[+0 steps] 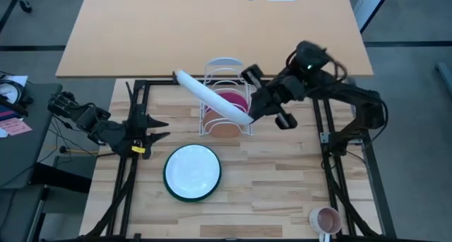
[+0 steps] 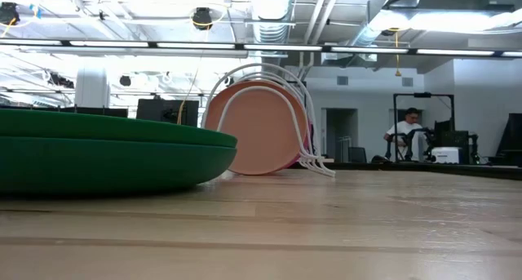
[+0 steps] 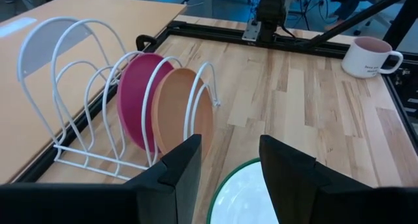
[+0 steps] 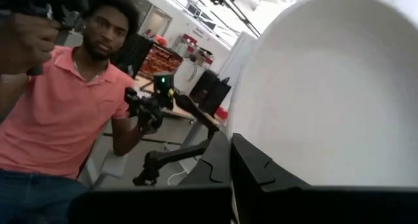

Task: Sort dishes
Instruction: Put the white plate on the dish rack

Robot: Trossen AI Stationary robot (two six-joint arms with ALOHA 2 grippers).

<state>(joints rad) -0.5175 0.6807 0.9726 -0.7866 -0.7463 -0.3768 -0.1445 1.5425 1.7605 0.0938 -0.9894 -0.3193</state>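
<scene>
On the left of the table my left gripper (image 1: pixel 157 128) waits just beside the green plate (image 1: pixel 192 173), its fingers (image 3: pixel 175 175) spread apart and holding nothing; I judge it is parked there so it stays out of the other arm's way. The green plate lies flat on the wood in front of the rack (image 1: pixel 224 95), with its pale inner face up. As the largest dish, it probably goes in last, which would explain why it is untouched.

In the rack, the brown plate (image 3: pixel 183 110) and the pink plate (image 3: pixel 139 100) stand on edge in neighbouring slots at the front end, the small one foremost. That leaves the taller hoops behind them free for the bigger dishes.

Above the rack, my right gripper (image 1: pixel 256 105) is clamped on the rim of the white plate (image 1: pixel 212 97), holding it tilted on edge in the air so it can slide down between the wires. The next move calls for lining its edge with the slot behind the pink plate.

Far right, a mug (image 1: pixel 325 219) sits at the table's near corner, well apart. A person in a coral shirt (image 4: pixel 55 113) is off the table.
</scene>
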